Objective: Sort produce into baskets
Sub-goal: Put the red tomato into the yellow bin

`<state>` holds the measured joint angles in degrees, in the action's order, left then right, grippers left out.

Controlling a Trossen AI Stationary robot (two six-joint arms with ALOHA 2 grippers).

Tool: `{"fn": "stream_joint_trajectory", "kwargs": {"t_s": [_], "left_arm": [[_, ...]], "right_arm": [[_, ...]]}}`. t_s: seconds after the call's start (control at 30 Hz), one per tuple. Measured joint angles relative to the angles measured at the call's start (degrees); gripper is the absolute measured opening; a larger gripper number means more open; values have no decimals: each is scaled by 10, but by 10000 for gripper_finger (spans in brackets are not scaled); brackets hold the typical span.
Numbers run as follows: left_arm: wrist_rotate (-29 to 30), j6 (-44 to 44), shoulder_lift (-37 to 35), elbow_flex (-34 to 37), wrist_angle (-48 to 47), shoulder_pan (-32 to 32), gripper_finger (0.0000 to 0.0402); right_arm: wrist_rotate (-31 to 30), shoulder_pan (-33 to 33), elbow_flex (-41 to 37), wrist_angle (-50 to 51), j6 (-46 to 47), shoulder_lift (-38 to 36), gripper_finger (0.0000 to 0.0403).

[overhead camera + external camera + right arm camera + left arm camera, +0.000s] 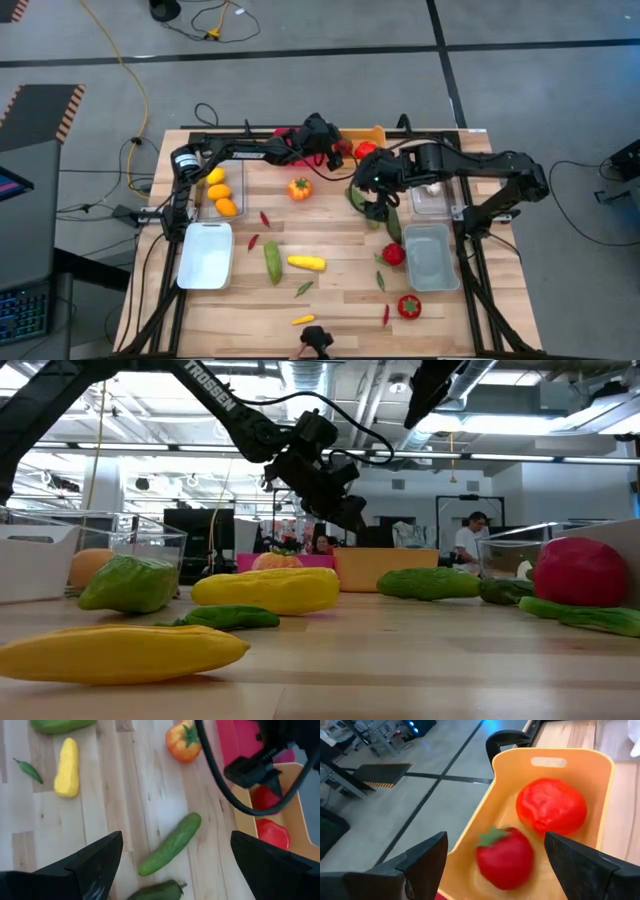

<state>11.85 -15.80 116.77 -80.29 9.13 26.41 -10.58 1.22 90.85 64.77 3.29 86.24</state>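
While your left gripper (492, 865) hangs with its jaws apart over the orange-yellow bin (600, 785) at the table's far edge, two red tomatoes (551, 806) lie in that bin, gripped by nothing. Your right gripper (170, 870) hovers spread wide, empty, above a green cucumber (170, 844), with the orange tomato (183, 741) and yellow piece (67, 767) nearby. You've bare wood around the cucumber.

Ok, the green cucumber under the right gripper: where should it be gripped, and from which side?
Grip the green cucumber at mid-length, coming straight down with the open right gripper. It lies flat on the table, long and narrow, so turn the fingers across its width.
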Motion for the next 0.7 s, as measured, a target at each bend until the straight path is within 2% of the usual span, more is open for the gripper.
{"fn": "stream_joint_trajectory", "kwargs": {"t_s": [0.17,0.37,0.53,0.7], "left_arm": [[0,-5,-41,0,-43,0,318],[-30,-20,-127,0,-165,2,318],[-77,-24,-212,0,-265,2,318],[-82,-16,-305,0,-345,2,318]], "right_arm": [[0,5,0,23,14,0,398],[3,-13,0,52,16,0,398],[14,-47,0,64,79,0,398],[18,-87,-1,98,136,3,398]]}}
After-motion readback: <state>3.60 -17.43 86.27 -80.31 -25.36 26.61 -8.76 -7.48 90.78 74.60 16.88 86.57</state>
